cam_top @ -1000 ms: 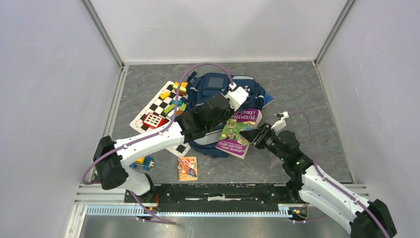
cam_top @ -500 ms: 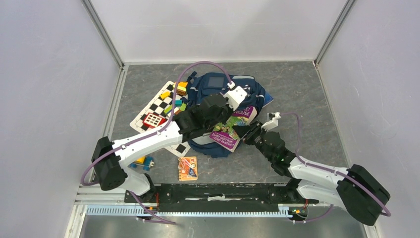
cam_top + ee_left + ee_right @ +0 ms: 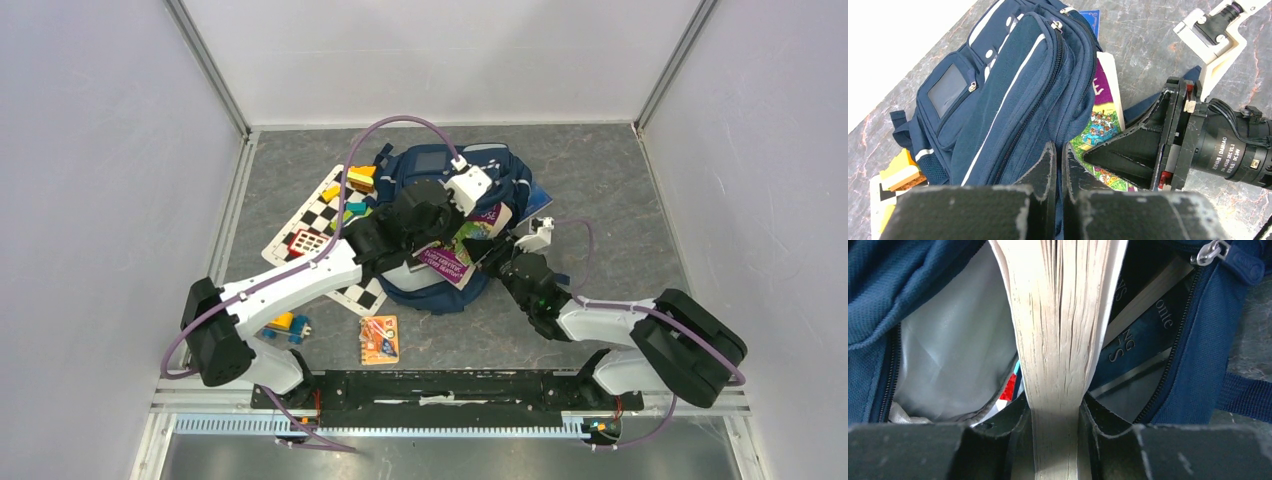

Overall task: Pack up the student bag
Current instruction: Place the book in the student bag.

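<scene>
Well, the student bag lies on its back in the middle of the table, just beside the checkerboard, and its open mouth faces my right gripper. I judge the bag to be soft and floppy, light by itself but heavier now, because other books already sit inside. The fabric will fold and fall shut if nothing holds it. So the place to take hold is the zip edge of the mouth, where the seam gives some stiffness, and not the loose panel. The grey lining looks smooth, so a cover should slide on it, but a corner may catch on the zip.

My left gripper has its fingers pressed together at the upper lip of the bag. It seems to me that a thin fold of blue fabric is pinched there, though I cannot see it clearly. The right fingers are clamped on the page edge of the purple book, which points into the opening.

Compared with one second ago, the book has travelled up and left. Then most of its cover lay open to view over the bag's mouth, now a good part is hidden under the left arm and the bag's lip. The right arm has reached much further in and lies lower, and the left wrist has moved a little toward the far side.
</scene>
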